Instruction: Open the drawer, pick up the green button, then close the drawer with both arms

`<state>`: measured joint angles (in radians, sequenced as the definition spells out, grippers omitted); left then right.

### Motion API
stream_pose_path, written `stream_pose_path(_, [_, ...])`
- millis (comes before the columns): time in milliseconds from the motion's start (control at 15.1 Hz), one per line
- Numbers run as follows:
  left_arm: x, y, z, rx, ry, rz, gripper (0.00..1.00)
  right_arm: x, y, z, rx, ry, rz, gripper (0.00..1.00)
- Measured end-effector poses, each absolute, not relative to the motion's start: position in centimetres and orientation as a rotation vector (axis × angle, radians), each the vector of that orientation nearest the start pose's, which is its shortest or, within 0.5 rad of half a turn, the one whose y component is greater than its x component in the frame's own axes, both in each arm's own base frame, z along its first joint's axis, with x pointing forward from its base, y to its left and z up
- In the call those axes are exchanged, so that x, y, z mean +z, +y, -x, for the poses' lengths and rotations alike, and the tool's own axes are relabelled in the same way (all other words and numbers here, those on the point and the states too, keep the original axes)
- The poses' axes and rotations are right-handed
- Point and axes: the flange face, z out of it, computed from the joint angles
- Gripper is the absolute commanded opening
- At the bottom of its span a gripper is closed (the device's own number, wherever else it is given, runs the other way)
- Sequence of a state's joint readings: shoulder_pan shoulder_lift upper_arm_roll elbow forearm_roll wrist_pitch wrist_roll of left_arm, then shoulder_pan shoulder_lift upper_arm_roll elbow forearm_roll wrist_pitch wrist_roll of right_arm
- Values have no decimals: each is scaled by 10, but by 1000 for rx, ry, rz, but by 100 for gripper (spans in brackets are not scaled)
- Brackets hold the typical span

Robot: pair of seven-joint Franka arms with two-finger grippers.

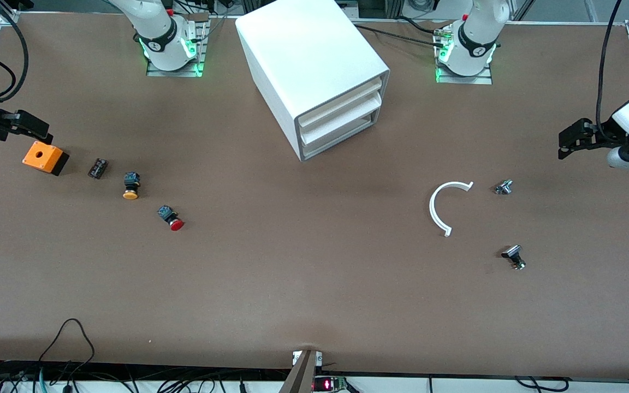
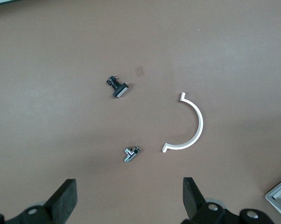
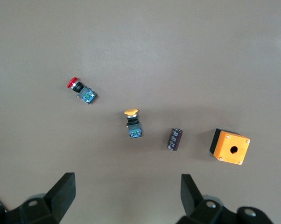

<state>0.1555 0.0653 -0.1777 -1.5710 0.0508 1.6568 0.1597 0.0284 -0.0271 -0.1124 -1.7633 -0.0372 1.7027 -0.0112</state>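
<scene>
Nothing is opening yet: the big white box cabinet's (image 1: 309,65) lowest white tray drawer (image 1: 342,132) is sitting shut, presumably hiding the green button, while the left gripper (image 1: 571,143) and right gripper (image 1: 30,128) are hovering spread at the table's ends, needing to reach the drawer front.

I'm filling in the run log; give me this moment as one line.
drawer: shut | green button: not visible | left gripper: open, over table at its own end | right gripper: open, above orange box

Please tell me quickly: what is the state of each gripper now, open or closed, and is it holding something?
Left gripper: jaws open, holding nothing, up at the left arm's end of the table.
Right gripper: jaws open, holding nothing, over the orange box.
</scene>
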Motion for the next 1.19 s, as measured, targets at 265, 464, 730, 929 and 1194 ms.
stream_pose_path(265, [596, -7, -581, -30, 293, 3091, 100, 550, -46, -553, 81, 94, 3173, 100])
stream_pose_path(464, [595, -13, -581, -33, 290, 3158, 100, 550, -47, -554, 79, 98, 3173, 100])
stream_pose_path(730, [557, -24, -585, 166, 323, 3187, 100, 551, -47, -555, 75, 97, 3173, 100])
stream_pose_path(929, [490, -37, -597, 434, 357, 3223, 100, 551, -45, -555, 77, 88, 3174, 100])
stream_pose_path(1194, [439, -73, -604, 614, 418, 3321, 100, 544, -19, -554, 138, 5, 3171, 100])
